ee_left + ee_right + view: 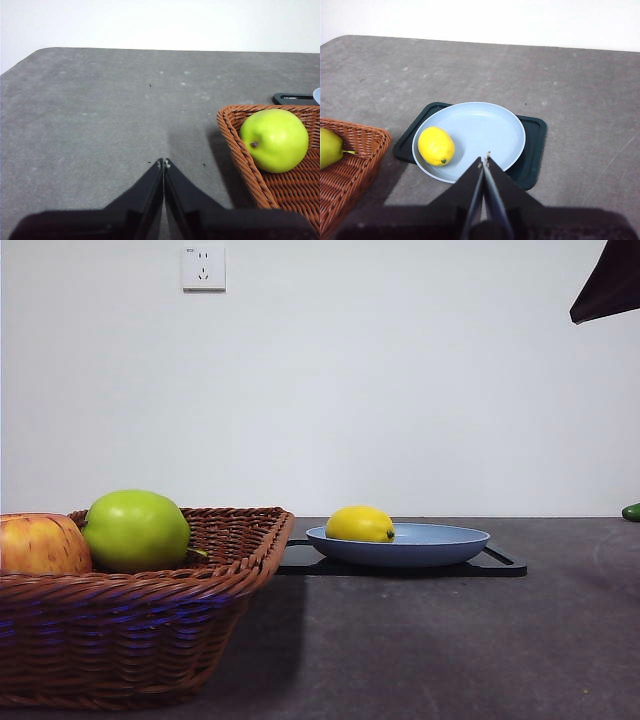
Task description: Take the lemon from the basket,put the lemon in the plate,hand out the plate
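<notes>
While both arms hang back from the fruit, the lemon (436, 145) lies inside the light blue plate (485, 129), toward the plate's left side in the right wrist view and at center frame in the front view, its nub pointing right there. The plate sits on a flat black tray (531, 150), which rests on the grey surface (450, 640).

The wicker basket (150, 630) fills the lower left of the front view — it holds a green apple (136, 530) and, at the far left edge, a red-yellow streaked apple (40, 545).

The right tool (484, 161) has its black jaws pressed together with nothing between them, its tip over the near rim of the plate. The left tool (163, 163) is likewise closed on nothing, over bare surface just beside the basket's corner.

A dark arm tip (608, 285) shows in the upper right corner of the front view. A white wall socket (203, 268) sits at upper left — its small print is too tiny to read. A small green object (631, 511) peeks in at the right edge.
</notes>
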{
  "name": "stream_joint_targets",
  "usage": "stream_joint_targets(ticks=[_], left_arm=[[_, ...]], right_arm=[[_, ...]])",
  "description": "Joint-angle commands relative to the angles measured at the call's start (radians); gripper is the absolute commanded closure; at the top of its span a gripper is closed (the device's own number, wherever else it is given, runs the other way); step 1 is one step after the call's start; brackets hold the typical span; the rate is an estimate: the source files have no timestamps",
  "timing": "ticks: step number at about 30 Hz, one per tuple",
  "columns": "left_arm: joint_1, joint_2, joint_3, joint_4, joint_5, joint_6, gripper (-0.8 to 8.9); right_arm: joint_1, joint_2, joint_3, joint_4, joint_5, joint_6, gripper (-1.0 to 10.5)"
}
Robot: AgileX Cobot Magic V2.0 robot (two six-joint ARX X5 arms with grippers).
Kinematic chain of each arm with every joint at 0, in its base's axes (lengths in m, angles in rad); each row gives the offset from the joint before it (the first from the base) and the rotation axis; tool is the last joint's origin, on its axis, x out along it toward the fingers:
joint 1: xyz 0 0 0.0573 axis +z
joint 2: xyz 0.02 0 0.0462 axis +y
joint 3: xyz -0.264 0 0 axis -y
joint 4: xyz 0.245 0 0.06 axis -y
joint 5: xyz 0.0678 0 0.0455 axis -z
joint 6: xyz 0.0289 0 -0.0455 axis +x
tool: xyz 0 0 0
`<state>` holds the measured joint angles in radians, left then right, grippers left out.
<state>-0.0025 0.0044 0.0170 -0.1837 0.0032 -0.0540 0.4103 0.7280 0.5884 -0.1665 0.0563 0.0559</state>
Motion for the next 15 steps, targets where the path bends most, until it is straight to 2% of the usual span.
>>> stream_joint_targets(ticks=[1, 12, 13, 15], left_arm=[[0.003, -0.003, -0.011, 0.003, 0.0, -0.006, 8.05], [0.003, -0.003, -0.011, 0.003, 0.0, -0.006, 8.05], [0.003, -0.003, -0.011, 0.003, 0.0, -0.006, 8.05], [0.003, -0.003, -0.011, 0.003, 0.0, -0.006, 8.05]], right_arm=[[0.003, 0.004, 0.008, 0.009, 0.004, 0.005, 9.4], [0.01, -0.037, 0.008, -0.018, 0.008, 0.002, 9.4], [0.007, -0.066, 0.008, -0.027, 0.02, -0.005, 9.4], [-0.001, -0.129, 0.006, -0.034, 0.058, -0.063, 9.4]])
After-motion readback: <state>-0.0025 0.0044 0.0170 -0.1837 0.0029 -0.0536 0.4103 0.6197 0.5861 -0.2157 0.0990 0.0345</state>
